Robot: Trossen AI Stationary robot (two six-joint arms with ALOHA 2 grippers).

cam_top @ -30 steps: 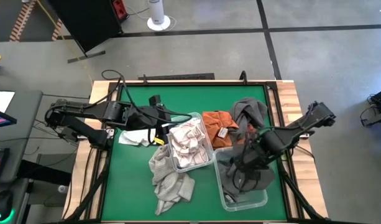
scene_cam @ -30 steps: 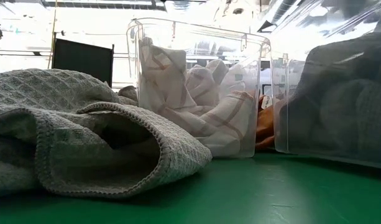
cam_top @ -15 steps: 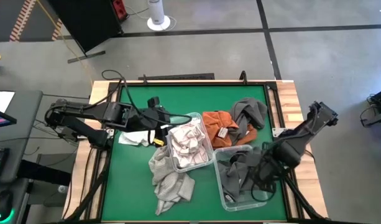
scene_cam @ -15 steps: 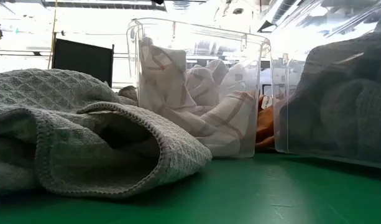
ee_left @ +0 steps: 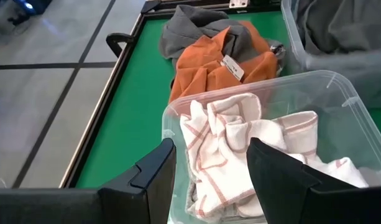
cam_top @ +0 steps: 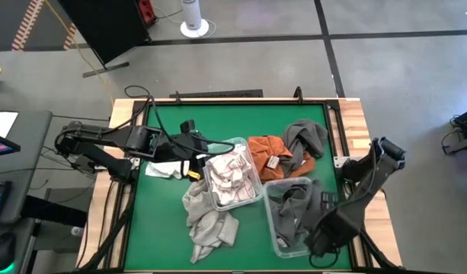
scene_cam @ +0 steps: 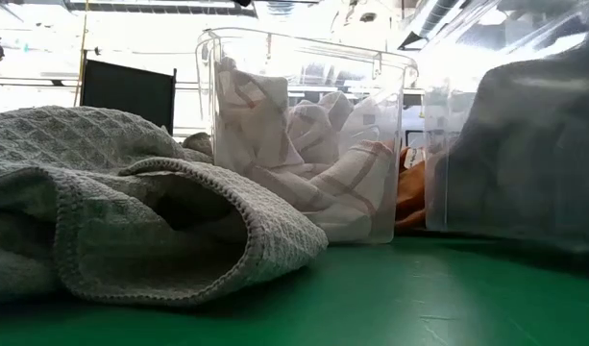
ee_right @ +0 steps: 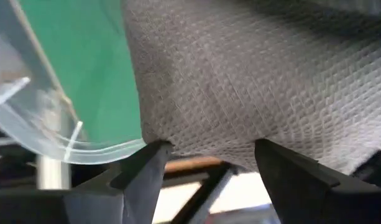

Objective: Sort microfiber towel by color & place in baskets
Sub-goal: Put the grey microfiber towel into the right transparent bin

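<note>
Right now my right gripper (cam_top: 324, 237) hangs open and empty at lower right over the dark-towel basket (cam_top: 277, 242), left gripper (ee_left: 209, 180) open by the white-towel basket (cam_top: 252, 199); the remaining grey towel (cam_top: 206, 221), lower centre, looks soft, light, best pinched at a raised fold.
</note>
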